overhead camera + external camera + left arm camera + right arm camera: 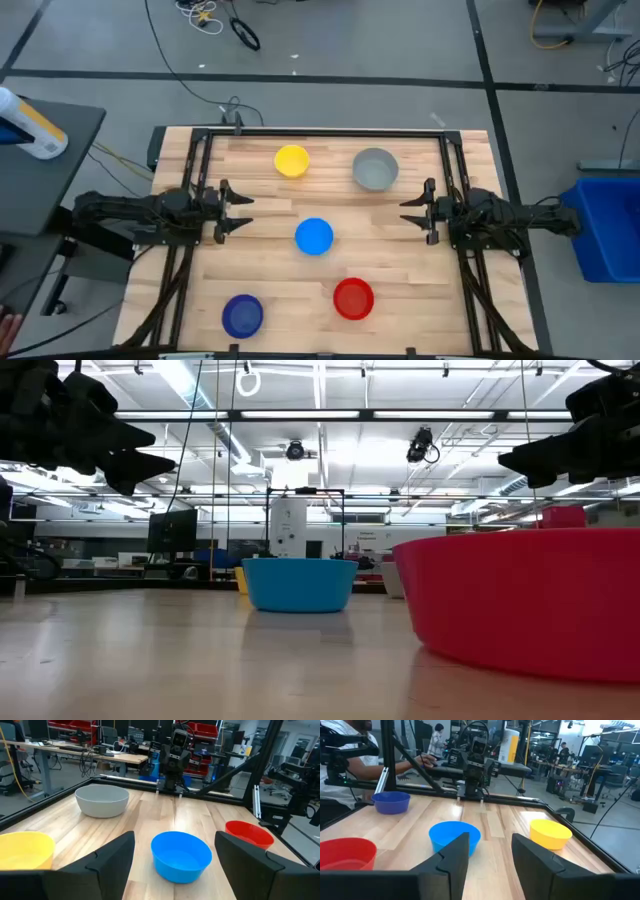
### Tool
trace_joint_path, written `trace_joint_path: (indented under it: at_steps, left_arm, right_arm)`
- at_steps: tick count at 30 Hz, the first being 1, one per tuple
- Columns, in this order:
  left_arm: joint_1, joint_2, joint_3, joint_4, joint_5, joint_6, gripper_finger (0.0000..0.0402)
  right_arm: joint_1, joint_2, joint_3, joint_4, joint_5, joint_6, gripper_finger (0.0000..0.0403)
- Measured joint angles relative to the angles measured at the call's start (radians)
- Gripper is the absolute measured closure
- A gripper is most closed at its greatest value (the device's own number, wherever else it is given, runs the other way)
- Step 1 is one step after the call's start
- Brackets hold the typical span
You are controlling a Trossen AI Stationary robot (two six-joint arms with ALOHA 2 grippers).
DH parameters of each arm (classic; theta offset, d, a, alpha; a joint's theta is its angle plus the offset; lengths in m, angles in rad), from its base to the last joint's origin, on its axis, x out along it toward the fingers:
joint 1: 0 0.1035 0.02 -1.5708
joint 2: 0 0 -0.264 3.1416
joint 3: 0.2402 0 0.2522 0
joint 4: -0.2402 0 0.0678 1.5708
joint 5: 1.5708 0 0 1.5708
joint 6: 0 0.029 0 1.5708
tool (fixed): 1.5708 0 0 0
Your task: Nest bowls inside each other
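Five bowls stand apart, upright on the wooden table: yellow and grey at the far side, light blue in the middle, dark blue and red near the front. My left gripper hovers open at the table's left, fingers pointing at the light blue bowl. My right gripper hovers open at the table's right, facing the same bowl. Neither touches anything.
A black frame runs round the table's edges. Off the table stand a blue bin to the right and a side table with a bottle to the left. Free wood lies between the bowls.
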Motion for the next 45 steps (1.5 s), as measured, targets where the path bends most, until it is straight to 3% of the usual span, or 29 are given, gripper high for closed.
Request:
trace_joint_path:
  at_steps: [45]
  left_arm:
    - [0.0, 0.0, 0.0, 0.0, 0.0, 0.0, 0.0116]
  right_arm:
    - [0.0, 0.0, 0.0, 0.0, 0.0, 0.0, 0.024]
